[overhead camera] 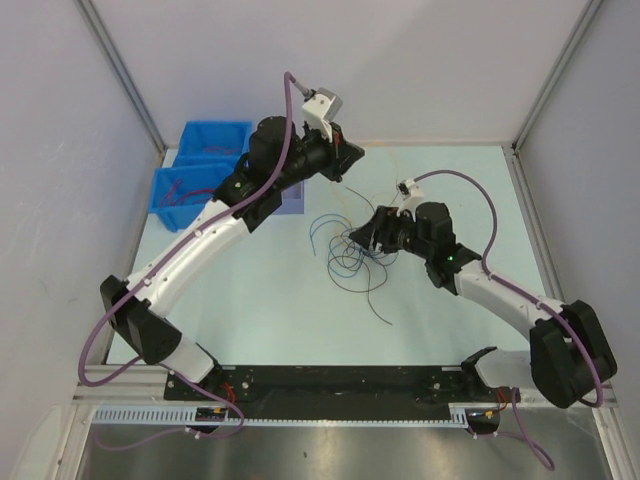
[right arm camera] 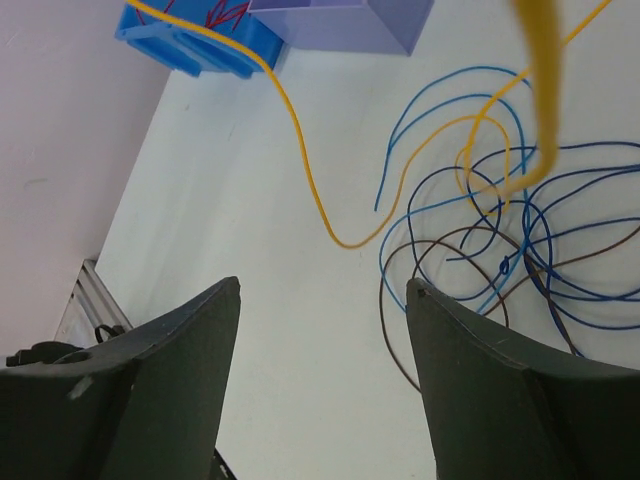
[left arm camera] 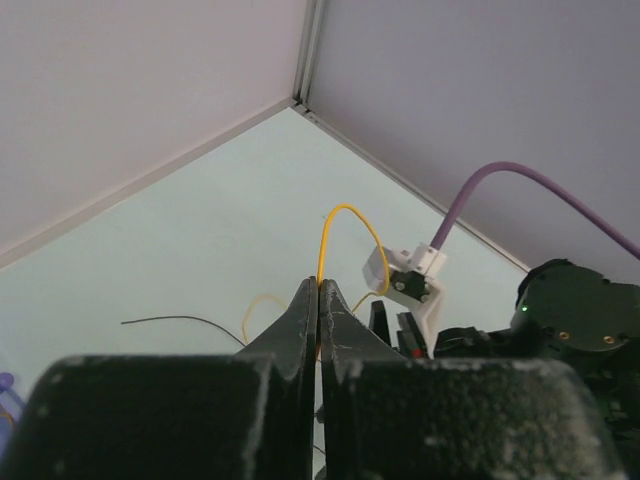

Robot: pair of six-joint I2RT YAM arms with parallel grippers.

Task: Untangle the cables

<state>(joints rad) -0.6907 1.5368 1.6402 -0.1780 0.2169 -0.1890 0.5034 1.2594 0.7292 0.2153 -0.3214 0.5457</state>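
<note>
A tangle of thin blue, dark and brown cables (overhead camera: pixel 345 255) lies on the pale table at mid-field. In the right wrist view the blue loops (right arm camera: pixel 520 215) and a brown cable (right arm camera: pixel 395 320) cross each other. A yellow cable (right arm camera: pixel 300 140) runs from the tangle up and to the left. My left gripper (overhead camera: pixel 347 165) is behind the tangle, lifted, and shut on the yellow cable (left arm camera: pixel 345 215), which arches up out of the closed jaws (left arm camera: pixel 319 287). My right gripper (overhead camera: pixel 363 240) hovers at the tangle's right edge, open and empty (right arm camera: pixel 323 290).
Two blue bins (overhead camera: pixel 200 170) holding red wires stand at the back left, with a purple box (overhead camera: pixel 291 197) beside them; both also show in the right wrist view (right arm camera: pixel 190 40). A single dark wire (left arm camera: pixel 180 321) runs out of the tangle on the table. Grey walls enclose the back and sides.
</note>
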